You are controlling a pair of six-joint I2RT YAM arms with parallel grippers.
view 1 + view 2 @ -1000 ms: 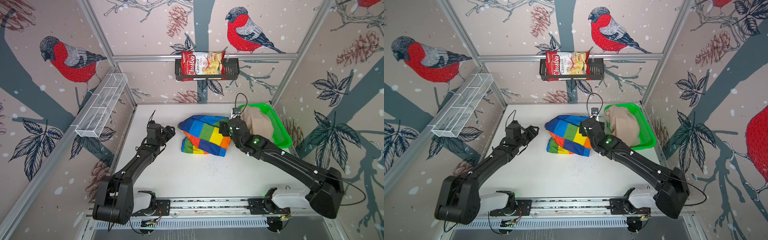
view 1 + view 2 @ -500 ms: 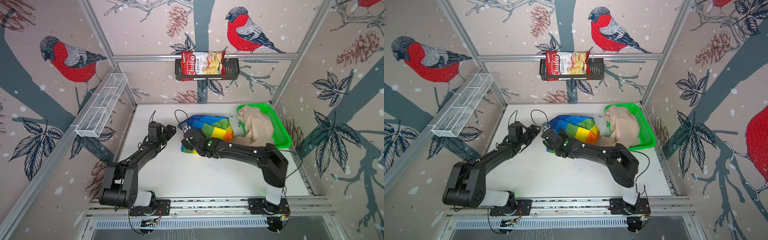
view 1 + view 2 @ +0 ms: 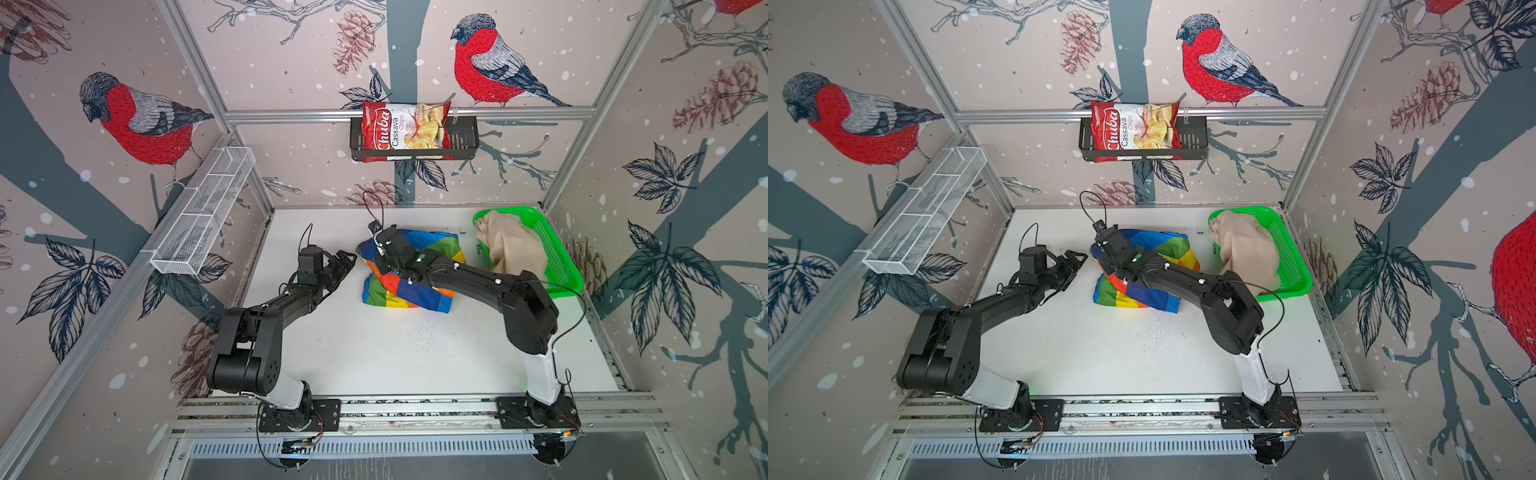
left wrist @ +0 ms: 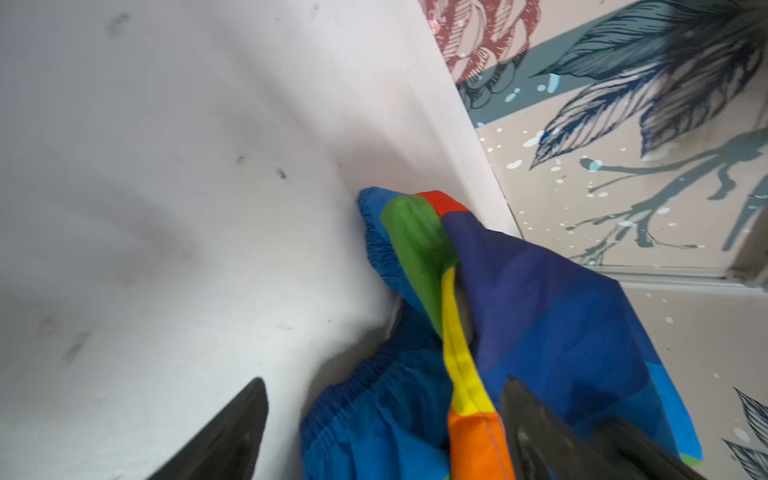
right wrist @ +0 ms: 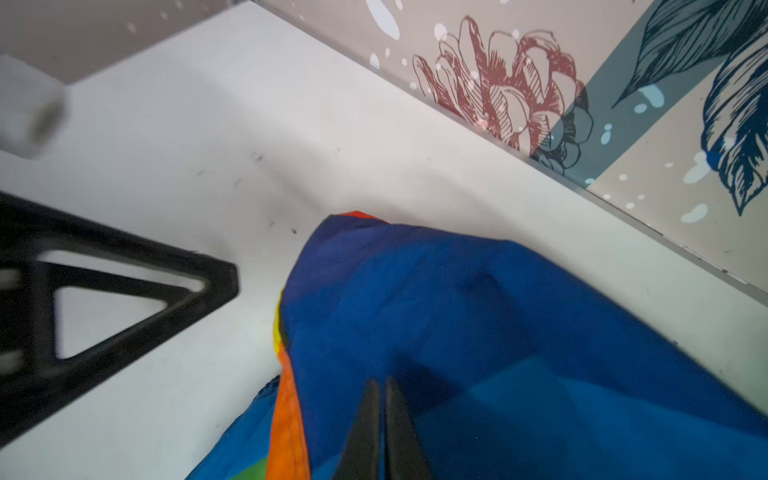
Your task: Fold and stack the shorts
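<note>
Rainbow-striped shorts (image 3: 405, 296) are bunched on the white tabletop (image 3: 374, 357), toward the back and about mid-width. They're not flat and not folded. Beige shorts (image 3: 512, 246) are heaped in the green mesh basket (image 3: 562, 266) at back right, spilling over one rim, well apart from both my grippers.

Right gripper (image 5: 382, 386) reaches across to the left edge of the striped pair. Its jaws are pressed together, and in the right wrist view the fabric lies below the tips. I read that as shut on nothing, above the rainbow-striped shorts.

Left gripper (image 3: 348, 264) sits just beside that same edge with jaws spread wide. In the left wrist view the gathered blue elastic waistband (image 4: 374, 399) lies between its fingers, nothing clamped.

Handling, my call: the cloth looks thin, light and slick, with no stiffness. It'll slump and slide, and a one-layer pinch may slip out. The waistband is the thickest, grippiest part, so I'd take hold there, one gripper near each end, so the pair hangs open and lays flat.

The beige pair looks heavier and softer. Same plan, but I can't see its waist or drawstring from here. Both pairs are unfolded and stacking isn't started.
</note>
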